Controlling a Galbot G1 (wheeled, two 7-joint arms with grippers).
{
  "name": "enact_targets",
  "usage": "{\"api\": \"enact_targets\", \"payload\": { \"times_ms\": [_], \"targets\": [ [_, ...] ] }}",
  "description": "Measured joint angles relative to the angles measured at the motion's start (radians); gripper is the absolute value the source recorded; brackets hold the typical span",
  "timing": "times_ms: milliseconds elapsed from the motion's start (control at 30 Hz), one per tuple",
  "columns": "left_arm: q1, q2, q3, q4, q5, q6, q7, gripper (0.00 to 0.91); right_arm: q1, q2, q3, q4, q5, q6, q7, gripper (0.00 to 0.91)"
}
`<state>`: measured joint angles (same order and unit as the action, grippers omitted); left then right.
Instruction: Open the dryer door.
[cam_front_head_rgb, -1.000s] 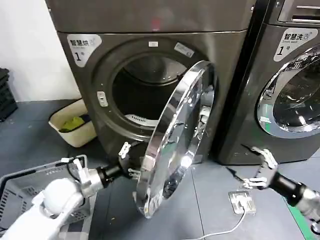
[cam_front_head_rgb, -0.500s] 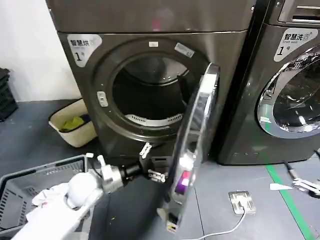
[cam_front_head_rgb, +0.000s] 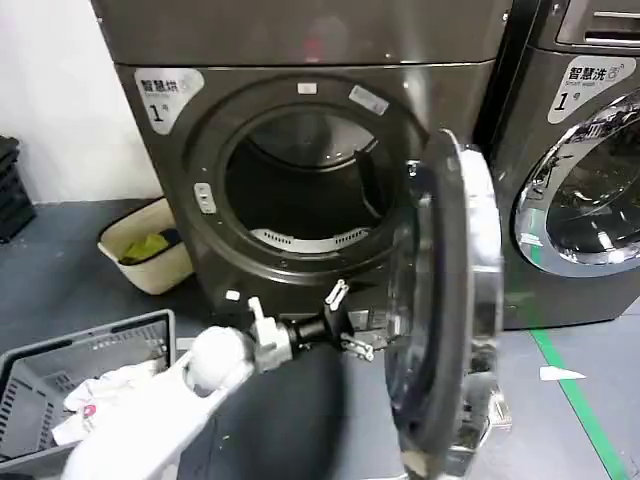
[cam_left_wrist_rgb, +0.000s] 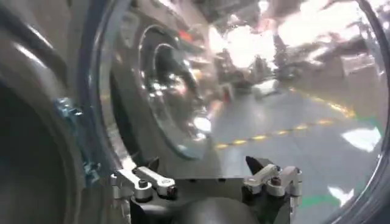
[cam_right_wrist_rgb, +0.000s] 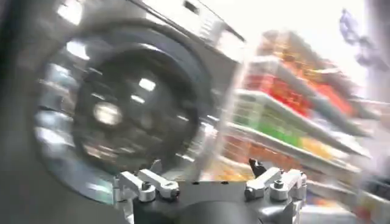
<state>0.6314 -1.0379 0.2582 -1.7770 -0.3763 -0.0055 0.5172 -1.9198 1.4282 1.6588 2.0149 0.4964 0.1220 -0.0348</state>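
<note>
The dryer (cam_front_head_rgb: 300, 150) has a silver corner label (cam_front_head_rgb: 165, 95) with Chinese characters and a "1". The washer (cam_front_head_rgb: 580, 170) beside it has a similar label (cam_front_head_rgb: 590, 85), Chinese characters plus "1".

Laundry corner, the floor mostly clear.
Grey laundry basket (cam_front_head_rgb: 60, 365) with clothes near left, beige tub (cam_front_head_rgb: 150, 255) by the wall, neighbouring washing machine (cam_front_head_rgb: 580, 160) at right, green floor line (cam_front_head_rgb: 575, 395) beneath it.

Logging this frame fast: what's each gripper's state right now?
Left gripper: open, empty, at the inner side of the swung-out dryer door.
Right gripper: open, empty, facing the neighbouring machine's door.
</note>
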Motion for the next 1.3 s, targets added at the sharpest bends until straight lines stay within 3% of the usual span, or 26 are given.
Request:
{"api": "enact_targets", "payload": {
  "times_ms": [200,667,1300],
  "targets": [
    [-0.066,-0.065,0.059,0.060,0.013,-0.001,-0.015,0.907,0.028,0.049,0.077,-0.046,-0.062,-0.035,0.119,0.907],
    [-0.188,-0.230,0.160,0.232,0.044,-0.018,-0.030,0.907,0.041,0.143,0.181,-0.140,-0.081,-0.073,0.326,0.907],
    [-0.278,-0.404,0.185,0.429,0.081,-0.021,-0.079,0.907,0.021,0.181,0.249,-0.217,-0.089,-0.098,0.344,0.907]
  ]
}}
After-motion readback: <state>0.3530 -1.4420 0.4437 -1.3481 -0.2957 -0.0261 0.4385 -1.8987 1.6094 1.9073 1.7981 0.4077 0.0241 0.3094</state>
